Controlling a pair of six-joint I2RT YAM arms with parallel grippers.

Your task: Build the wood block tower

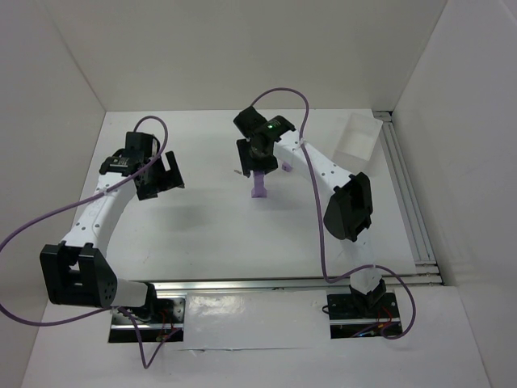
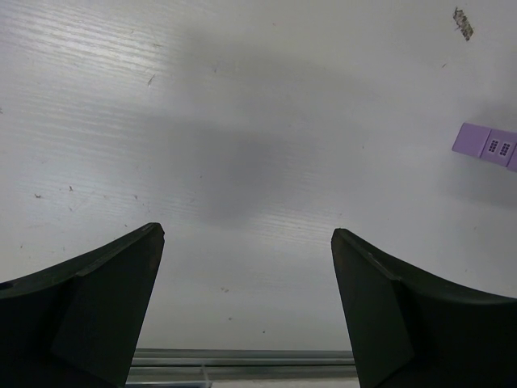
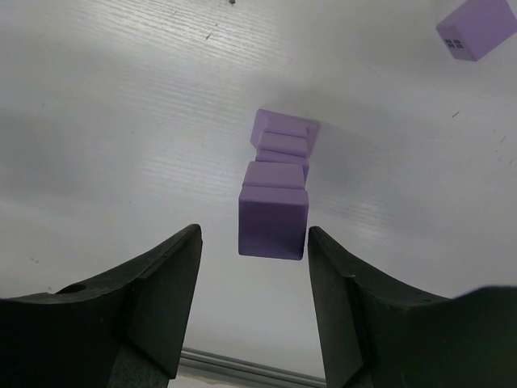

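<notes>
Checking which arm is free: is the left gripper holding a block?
No, the left gripper is open, and only bare table shows in the gap between its two sides.

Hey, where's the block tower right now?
In the top view the tower stands near the middle of the table, directly under the right arm's fingers, which sit open either side of its top cube in the right wrist view.

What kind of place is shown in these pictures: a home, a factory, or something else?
Probably a robot lab test cell. Plain white walls enclose a white table; a left arm and a right arm are mounted at its near edge, and a small lilac block tower stands on it.
</notes>
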